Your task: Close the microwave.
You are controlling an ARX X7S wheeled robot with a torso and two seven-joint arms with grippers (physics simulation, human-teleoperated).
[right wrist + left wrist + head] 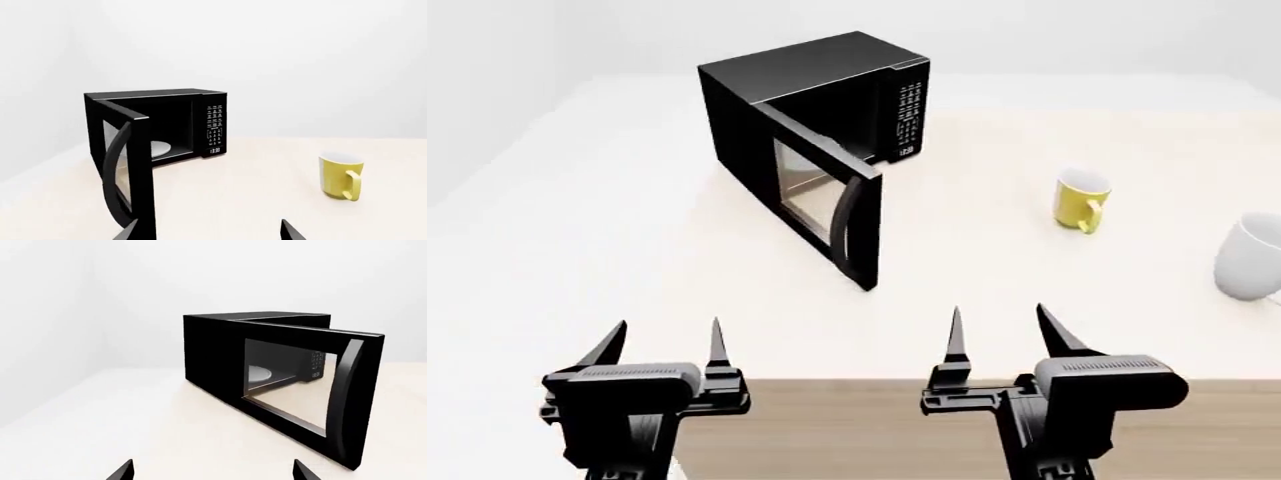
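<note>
The black microwave [814, 95] stands at the back of the pale table [627, 250], its windowed door [821, 195] swung wide open toward me, curved handle [851, 225] at the free edge. The button panel [909, 115] faces front right. In the left wrist view the microwave [213, 350] shows its door [300, 390] and a white plate [259, 374] inside; the right wrist view shows the microwave [173, 125], door [127, 170] and plate [160, 148]. My left gripper [661, 345] and right gripper [1004, 330] are open and empty at the table's near edge, well short of the door.
A yellow mug [1081, 200] stands right of the microwave, and also shows in the right wrist view [341, 177]. A white mug [1248, 258] sits at the far right edge. The table's wooden front edge [854, 430] runs below the grippers.
</note>
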